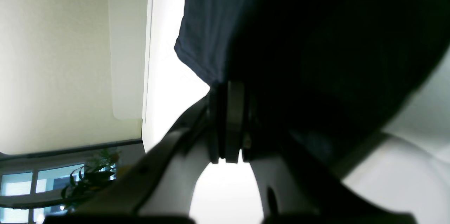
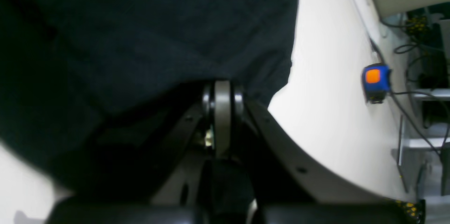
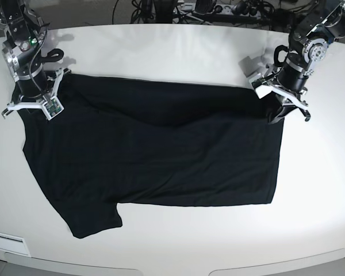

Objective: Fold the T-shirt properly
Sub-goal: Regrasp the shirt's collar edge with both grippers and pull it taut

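Note:
The black T-shirt (image 3: 161,149) lies spread on the white table (image 3: 178,52), with its far part lifted and draped forward in a fold across the middle. No print or label shows. One sleeve sticks out at the front left (image 3: 92,218). My left gripper (image 3: 278,114) is shut on the shirt's far right corner; in the left wrist view (image 1: 230,88) the fabric (image 1: 316,41) hangs over the closed jaws. My right gripper (image 3: 30,110) is shut on the far left corner; in the right wrist view (image 2: 222,87) the closed jaws show in front of the cloth.
Cables and power strips (image 3: 207,8) lie behind the table's far edge. A blue device with an orange button (image 2: 375,81) sits beyond the table. A plant (image 1: 89,178) and windows show in the left wrist view. The table's front edge (image 3: 178,267) runs below the shirt.

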You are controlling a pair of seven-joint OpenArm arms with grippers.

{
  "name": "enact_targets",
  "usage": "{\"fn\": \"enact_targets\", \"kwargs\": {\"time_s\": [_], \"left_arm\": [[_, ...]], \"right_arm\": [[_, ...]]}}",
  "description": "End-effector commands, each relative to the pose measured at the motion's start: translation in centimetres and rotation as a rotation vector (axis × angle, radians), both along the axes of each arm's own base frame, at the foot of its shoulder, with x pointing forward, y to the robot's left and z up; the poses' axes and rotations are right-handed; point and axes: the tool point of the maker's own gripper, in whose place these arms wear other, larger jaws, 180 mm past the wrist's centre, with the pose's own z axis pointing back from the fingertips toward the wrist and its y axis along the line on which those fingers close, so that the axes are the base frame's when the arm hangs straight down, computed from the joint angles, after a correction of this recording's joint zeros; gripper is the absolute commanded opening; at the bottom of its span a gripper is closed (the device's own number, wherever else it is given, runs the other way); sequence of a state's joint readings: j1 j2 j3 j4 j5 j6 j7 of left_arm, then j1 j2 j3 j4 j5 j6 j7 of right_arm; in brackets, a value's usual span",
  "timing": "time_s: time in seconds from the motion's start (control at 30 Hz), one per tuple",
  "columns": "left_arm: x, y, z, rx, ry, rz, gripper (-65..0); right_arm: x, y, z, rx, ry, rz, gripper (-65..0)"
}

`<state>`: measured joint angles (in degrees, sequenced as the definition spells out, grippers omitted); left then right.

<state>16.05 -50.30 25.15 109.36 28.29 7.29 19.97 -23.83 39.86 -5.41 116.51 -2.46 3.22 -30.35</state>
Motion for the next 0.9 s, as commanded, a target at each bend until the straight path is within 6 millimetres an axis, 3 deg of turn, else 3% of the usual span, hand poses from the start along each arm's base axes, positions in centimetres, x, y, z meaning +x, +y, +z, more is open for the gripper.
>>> {"fn": "enact_targets", "kwargs": {"time_s": [0.0,0.4,0.43,0.5,0.57,0.67,0.73,0.8,0.83,0.87], "left_arm": [[1.1,0.0,1.7,-0.004,-0.063,-0.005,-65.0],[4.0,-0.2,2.6,-0.119,-0.095,0.074,-65.0],[4.2,-0.2,2.9,-0.130,-0.110,0.084,-65.0],[4.6,0.0,3.8,-0.193,-0.163,0.136,-52.7],[4.5,0.4,3.6,-0.293,-0.155,0.212,-41.0],[4.2,0.7,2.8,-0.342,-0.132,0.290,-37.2],[4.2,0.5,2.8,-0.348,-0.134,0.295,-37.7],[4.3,0.5,3.0,-0.368,-0.154,0.313,-47.6],[4.3,0.6,3.2,-0.376,-0.167,0.324,-57.9],[4.3,0.7,3.2,-0.377,-0.170,0.326,-65.0]], "right_arm": [[1.0,-0.2,1.6,-0.014,-0.055,0.015,-65.0],[2.5,1.2,2.6,0.098,-0.081,0.038,-65.0],[2.9,0.8,3.2,0.102,-0.112,0.014,-57.8],[3.7,-0.1,4.5,0.117,-0.181,-0.048,-40.4],[3.8,-0.5,4.7,0.136,-0.187,-0.087,-33.3],[3.7,-0.6,4.3,0.135,-0.168,-0.094,-33.8],[3.6,-0.4,4.1,0.147,-0.169,-0.106,-41.9],[3.5,-0.3,3.9,0.163,-0.167,-0.124,-59.5],[3.5,-0.3,3.8,0.169,-0.163,-0.130,-65.0],[3.4,-0.1,3.6,0.172,-0.157,-0.129,-65.0]]}}
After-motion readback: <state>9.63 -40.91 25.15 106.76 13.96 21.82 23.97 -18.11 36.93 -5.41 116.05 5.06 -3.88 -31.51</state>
